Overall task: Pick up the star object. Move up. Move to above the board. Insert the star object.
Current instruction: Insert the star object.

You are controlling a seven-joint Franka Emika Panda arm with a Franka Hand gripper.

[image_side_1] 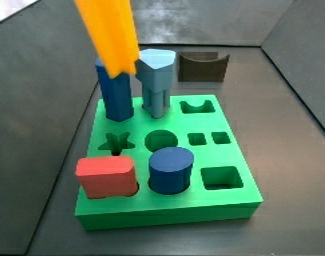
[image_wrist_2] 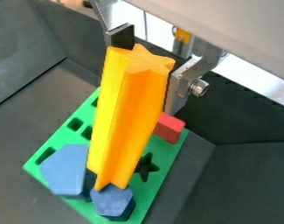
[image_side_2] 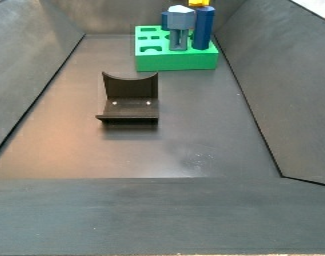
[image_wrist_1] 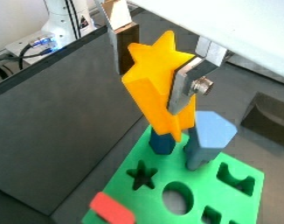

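gripper: the gripper [image_wrist_2: 147,58] is clamped on the upper part of the star object [image_wrist_2: 123,122], one silver finger [image_wrist_1: 186,86] flat against a ridged side in a wrist view; the opposite finger is mostly behind the peg.
star object: hangs tilted from the gripper, lifted over the board [image_side_1: 238,205]; its lower end sits in front of a dark blue column [image_side_1: 115,92] in a side view, so whether it touches anything there i cannot tell.
star hole: the star-shaped hole [image_wrist_1: 141,178] lies below the gripper and off to one side of the peg's lower end, still empty.
handling: looks rigid and light, likely plastic or painted wood; smooth faces could slip, so i judge the grip is best kept high, with the pads across two opposite ridges, leaving the long lower part free for the hole. its length means a small tilt at the gripper swings the tip wide.
neighbours: a grey-blue peg [image_side_1: 155,80], a round blue peg [image_side_1: 170,169] and a red block [image_side_1: 106,177] stand in the board below the gripper.
hidden: the gripper is cut off in both side views; the peg's top is out of frame [image_side_1: 106,35]; in the far side view the peg is barely visible [image_side_2: 200,3].
loose piece: a dark arch block [image_side_2: 127,97] lies well apart from the gripper.
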